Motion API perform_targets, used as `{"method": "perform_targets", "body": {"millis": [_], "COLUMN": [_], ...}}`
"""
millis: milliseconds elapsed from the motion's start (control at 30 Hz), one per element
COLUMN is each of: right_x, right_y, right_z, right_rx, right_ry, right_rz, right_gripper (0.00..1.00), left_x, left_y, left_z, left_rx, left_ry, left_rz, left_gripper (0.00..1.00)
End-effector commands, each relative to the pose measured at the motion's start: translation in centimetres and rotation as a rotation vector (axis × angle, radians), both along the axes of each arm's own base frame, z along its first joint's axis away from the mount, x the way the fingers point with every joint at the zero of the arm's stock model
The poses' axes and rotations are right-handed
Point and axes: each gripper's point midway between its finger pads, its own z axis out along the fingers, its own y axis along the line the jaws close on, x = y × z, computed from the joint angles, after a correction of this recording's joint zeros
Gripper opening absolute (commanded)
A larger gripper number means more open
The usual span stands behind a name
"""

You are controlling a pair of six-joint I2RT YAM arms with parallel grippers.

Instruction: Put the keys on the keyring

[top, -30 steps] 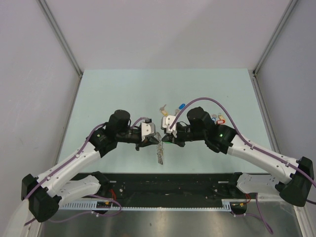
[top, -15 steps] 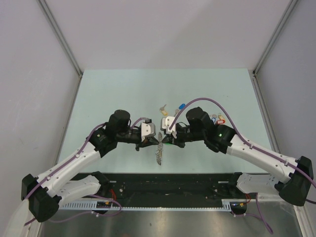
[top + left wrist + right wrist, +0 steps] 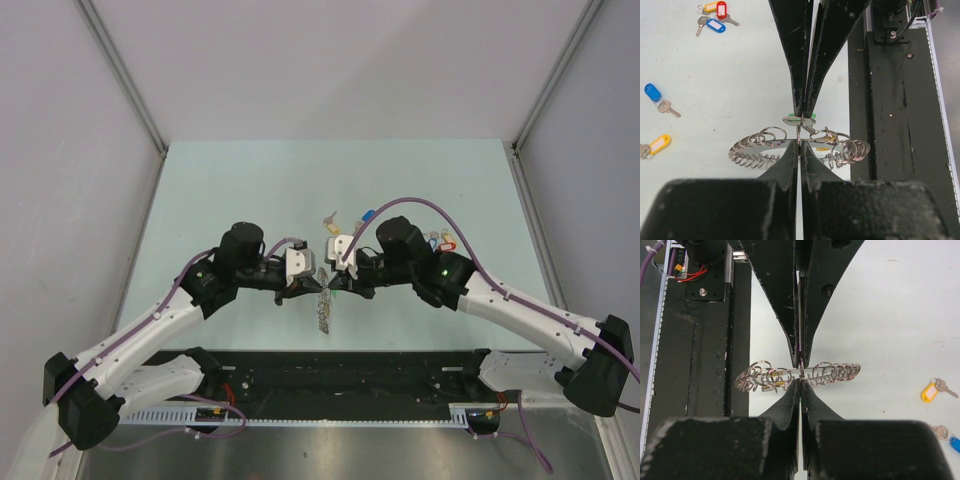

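The keyring point(image 3: 756, 148) is a wire loop strung with many small silver rings, seen edge-on and held off the table point(image 3: 250, 190). My left gripper point(image 3: 799, 143) is shut on its wire. My right gripper point(image 3: 803, 114) comes in from the opposite side, shut on a key with a green tag point(image 3: 790, 120) that touches the ring. A yellow tag point(image 3: 828, 146) hangs among the small rings. From above, the two grippers point(image 3: 320, 281) point(image 3: 333, 281) meet tip to tip, and the keyring point(image 3: 322, 308) dangles below them. In the right wrist view the keyring point(image 3: 837, 372) crosses just beyond my right gripper point(image 3: 800, 383).
Loose keys lie on the table behind the grippers: a blue-tagged one point(image 3: 652, 92), a yellow-tagged one point(image 3: 659, 144), and a small bunch with red, blue and yellow tags point(image 3: 715, 17). The black rail point(image 3: 895, 125) at the table's near edge runs close beside the keyring.
The two grippers have stayed in place, tip to tip. The keyring has swung slightly under them. Both stay shut.
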Motion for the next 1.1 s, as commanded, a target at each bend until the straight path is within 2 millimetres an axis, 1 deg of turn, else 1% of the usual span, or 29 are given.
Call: {"method": "perform_targets", "body": {"millis": [0,200,400,700,1067], "right_x": [0.15,0.14,0.14,-0.31,-0.21], "right_y": [-0.19,-0.29,-0.07,0.25,0.39], "right_z": [1.71,1.84,1.36,1.27,0.96], "right_rx": [0.049,0.053,0.047,0.053,0.048], "right_ry": [-0.025,-0.028,-0.006,0.014,0.02], "right_rz": [-0.009,-0.011,0.002,0.03,0.029], "right_gripper": [0.0,0.0,0.0,0.0,0.0], "left_x": [-0.16,-0.1,-0.07,-0.09,-0.18], "left_y": [-0.58,-0.58,-0.54,-0.56,-0.6], "left_z": [1.51,1.27,1.35,1.38,1.4], "left_rx": [-0.052,-0.043,-0.044,-0.045,-0.047], "left_ry": [-0.064,-0.059,-0.06,-0.06,-0.059], "left_rz": [-0.046,-0.043,-0.041,-0.042,-0.046], "left_gripper": [0.0,0.0,0.0,0.0,0.0]}}
